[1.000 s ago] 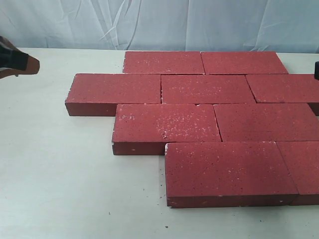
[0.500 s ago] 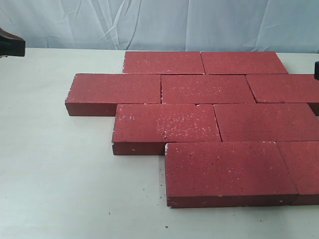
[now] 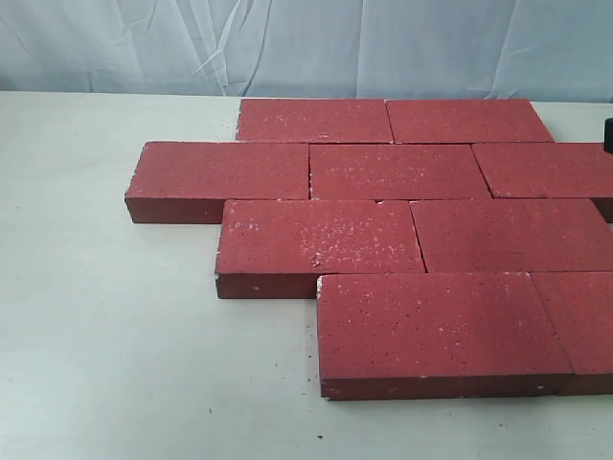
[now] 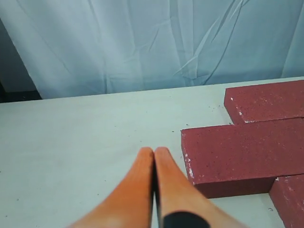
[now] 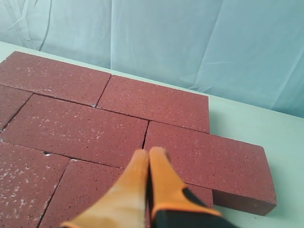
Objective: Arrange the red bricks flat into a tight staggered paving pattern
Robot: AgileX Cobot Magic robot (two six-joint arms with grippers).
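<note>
Exterior view shows 9 red bricks (image 3: 383,220) lying flat on the table (image 3: 115,335) in 4 offset rows, their joints touching or nearly so; the layout looks essentially complete. Closed on nothing, the left claw (image 4: 154,154) is high up and still moving, out of the exterior view past its left edge. The right claw (image 5: 149,154) is likewise closed and empty, above the bricks. Any final tightening is best done by pressing closed fingertips low against an outer side face and sliding that brick squarely and slowly toward its neighbours, so no other seam opens.
</note>
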